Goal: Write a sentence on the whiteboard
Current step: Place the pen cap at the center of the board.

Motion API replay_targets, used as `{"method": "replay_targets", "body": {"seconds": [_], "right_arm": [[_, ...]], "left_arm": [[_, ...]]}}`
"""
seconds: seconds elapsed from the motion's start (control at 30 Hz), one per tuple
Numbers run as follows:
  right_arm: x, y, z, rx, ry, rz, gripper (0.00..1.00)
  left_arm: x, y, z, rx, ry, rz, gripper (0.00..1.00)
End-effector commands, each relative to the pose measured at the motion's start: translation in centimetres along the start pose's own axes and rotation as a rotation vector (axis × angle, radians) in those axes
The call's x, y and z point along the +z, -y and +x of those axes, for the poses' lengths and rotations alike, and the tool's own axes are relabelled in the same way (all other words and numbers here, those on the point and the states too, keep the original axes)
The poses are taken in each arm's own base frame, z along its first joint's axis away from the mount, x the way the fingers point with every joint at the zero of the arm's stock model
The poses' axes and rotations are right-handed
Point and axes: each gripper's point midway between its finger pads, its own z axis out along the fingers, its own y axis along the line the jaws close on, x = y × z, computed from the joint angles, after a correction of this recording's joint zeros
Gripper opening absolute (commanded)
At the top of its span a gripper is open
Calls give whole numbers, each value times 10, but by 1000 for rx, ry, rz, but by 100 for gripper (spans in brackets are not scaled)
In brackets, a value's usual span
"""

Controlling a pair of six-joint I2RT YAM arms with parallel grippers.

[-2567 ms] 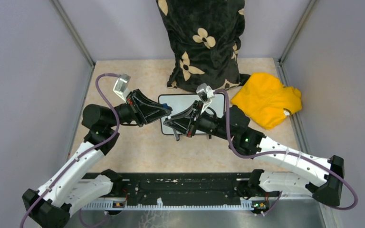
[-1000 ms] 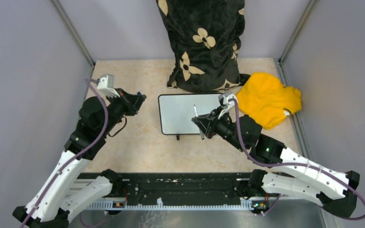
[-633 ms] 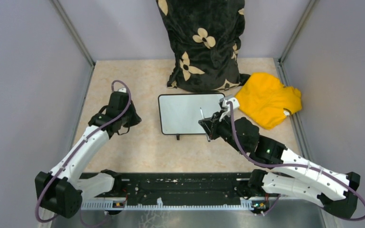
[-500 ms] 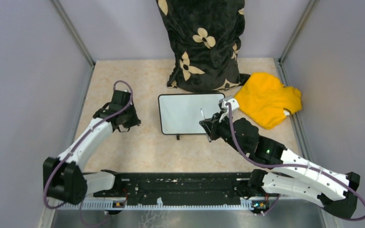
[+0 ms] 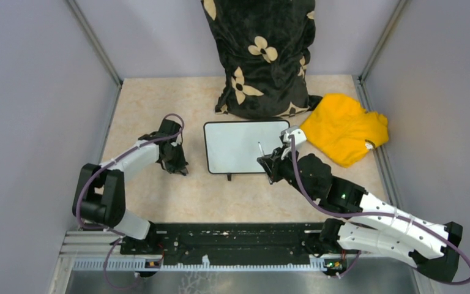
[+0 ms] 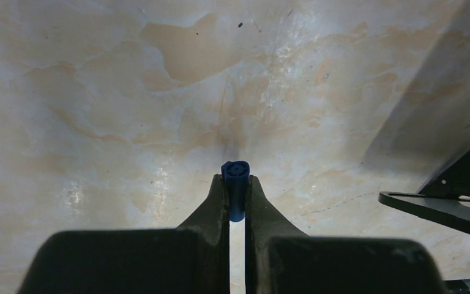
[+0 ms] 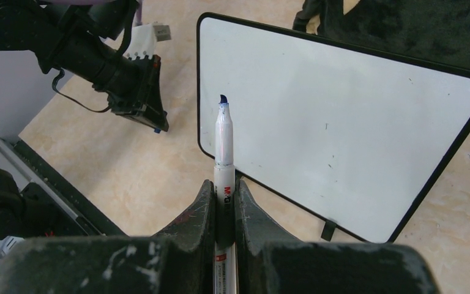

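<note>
The whiteboard (image 5: 246,147) lies in the middle of the overhead view, on the beige table (image 5: 153,104), just below a black flowered cushion (image 5: 263,55) and just left of a yellow cloth (image 5: 343,128). Its white face is blank; no writing shows on it yet.

The right gripper (image 7: 223,191) is clenched on a marker (image 7: 222,144), pinching the lower part of the barrel. The bare blue tip points up the frame, over the board's left edge in the wrist view. From these views it cannot be told whether the tip touches the surface. At the left of the overhead view, the left gripper (image 6: 235,184) points down at the table beside the board. It is closed on a small blue cap (image 6: 235,171), with the cap's end poking out past the fingertips.

The marker is likely light, with a smooth plastic barrel that could twist or slide between the pads under writing pressure. A firm hold low on the barrel, as here, suits it. The board looks thin, stiff and light, resting on small black feet (image 7: 327,230). Its slick face needs little force, and a hard push could skid or rock it. If it needs steadying, the dark frame (image 7: 203,92) is the place to press.
</note>
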Motion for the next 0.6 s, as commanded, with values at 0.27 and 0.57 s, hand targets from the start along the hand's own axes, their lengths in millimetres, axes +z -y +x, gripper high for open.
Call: {"method": "replay_targets", "body": {"seconds": [0.27,0.57], "right_arm": [[6,-5,-12,13,44,-9,0],[8,-6,-11,22,38,-7,0]], "left_arm": [[22,-10,14,42,-69,-19,0],[30,-11,19,52,-88,-15,3]]}}
